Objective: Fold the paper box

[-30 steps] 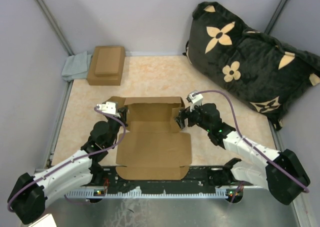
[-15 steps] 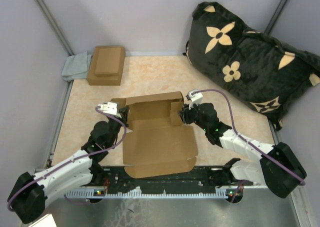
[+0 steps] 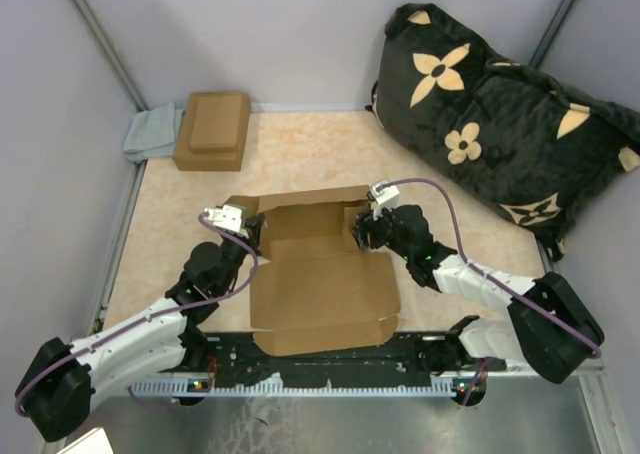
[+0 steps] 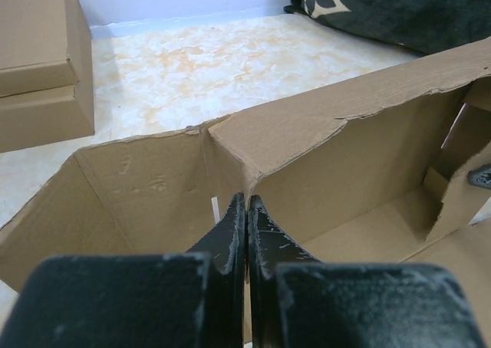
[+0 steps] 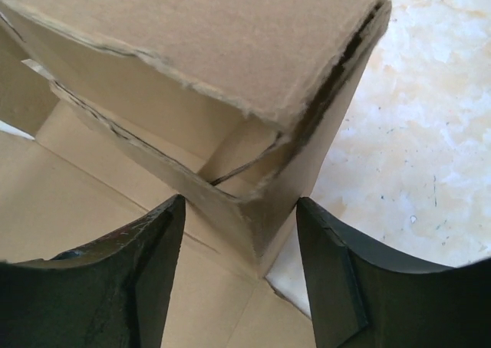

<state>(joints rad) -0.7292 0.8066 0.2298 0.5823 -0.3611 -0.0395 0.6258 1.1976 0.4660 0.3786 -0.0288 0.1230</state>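
Marbled desk (image 3: 300,154) carries the paper box (image 3: 320,274) at its middle. Left gripper (image 3: 252,231), jaws together, meets the box's left wall; right gripper (image 3: 362,234), jaws apart, straddles its right corner. Stacked boxes (image 3: 212,129) occupy the far-left corner, a pillow (image 3: 500,124) the far-right.

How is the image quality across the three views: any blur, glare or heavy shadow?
Top external: evenly lit, sharp, no glare, soft shadows around the paper box. Left wrist: the left gripper is near and slightly soft, the cardboard behind it crisp. Right wrist: the right gripper reads dark with little detail; the box's inside corner lies in shadow.
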